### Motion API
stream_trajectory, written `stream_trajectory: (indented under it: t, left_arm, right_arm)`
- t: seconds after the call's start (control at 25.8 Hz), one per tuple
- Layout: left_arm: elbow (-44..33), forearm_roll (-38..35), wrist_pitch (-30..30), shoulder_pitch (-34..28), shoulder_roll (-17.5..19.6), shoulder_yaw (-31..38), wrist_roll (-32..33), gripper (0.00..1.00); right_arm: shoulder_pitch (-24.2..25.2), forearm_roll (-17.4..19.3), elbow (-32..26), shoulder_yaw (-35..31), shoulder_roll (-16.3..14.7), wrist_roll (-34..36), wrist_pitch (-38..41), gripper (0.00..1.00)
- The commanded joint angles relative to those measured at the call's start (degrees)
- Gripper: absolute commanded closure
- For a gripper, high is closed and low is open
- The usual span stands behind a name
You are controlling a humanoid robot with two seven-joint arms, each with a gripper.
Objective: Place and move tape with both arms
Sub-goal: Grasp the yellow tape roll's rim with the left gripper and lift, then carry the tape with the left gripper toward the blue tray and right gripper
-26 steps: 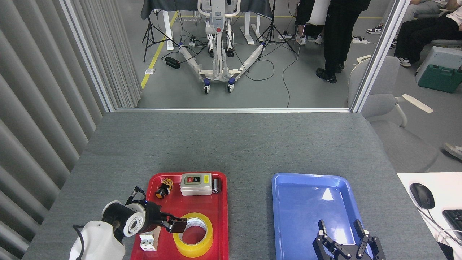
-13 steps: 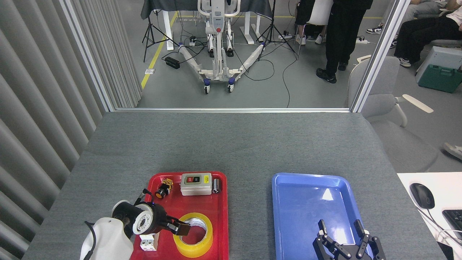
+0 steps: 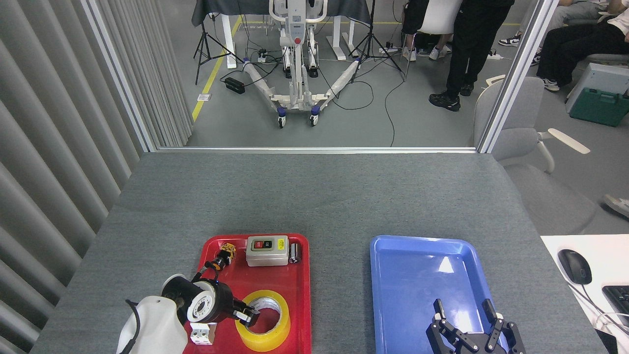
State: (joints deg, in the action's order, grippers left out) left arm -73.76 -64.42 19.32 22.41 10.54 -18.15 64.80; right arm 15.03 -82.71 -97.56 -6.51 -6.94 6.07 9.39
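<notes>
Yellow tape (image 3: pixel 263 322) lies flat at the 6 o'clock end of my red tray (image 3: pixel 300 290), near its right rim. My left pincer (image 3: pixel 248 316) sits at the roll's 9 o'clock wall; I cannot tell its grip. My right pincer (image 3: pixel 463 309) is spread over the blue tray (image 3: pixel 417 275). Grey counter (image 3: pixel 314 196) lies bare toward 12 o'clock.

Yellow tape (image 3: pixel 264 322) roll lies flat on red tray (image 3: pixel 295 285).
</notes>
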Motion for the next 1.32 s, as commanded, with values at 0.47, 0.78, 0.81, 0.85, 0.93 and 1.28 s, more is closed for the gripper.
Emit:
stream_trajectory:
  t: [0.47,0.78,0.81,0.85,0.93,1.28]
  left_arm:
    - [7.31,44.02,25.68,2.82,-11.59,9.36,-1.51,1.0]
    - [9.77,44.38,25.68,3.43,-13.35,7.52,-1.51,1.0]
    - [9.77,44.38,25.68,3.43,-13.61,7.08,-1.6,1.0]
    - [9.77,44.38,25.68,3.43,-13.61,6.73,-1.78,1.0]
    - [9.69,44.38,25.68,3.61,-13.17,5.32,-3.09,1.0]
    - [10.04,44.38,25.68,4.4,-13.0,3.74,-4.77,1.0]
  right_arm:
    - [-0.08,0.0,-0.18,0.0,0.0,-0.01,0.1,0.0]
    - [0.27,0.0,-0.7,-0.88,-0.8,1.22,12.31,0.0]
    - [0.27,0.0,-0.79,-1.84,-0.97,2.63,17.05,0.0]
    - [0.36,0.0,-0.79,-2.99,-1.23,4.3,21.89,0.0]
    - [0.36,0.09,-0.88,-4.66,-1.85,6.41,32.08,0.0]
    - [0.62,0.18,-1.05,-1.76,-1.76,6.59,35.61,0.0]
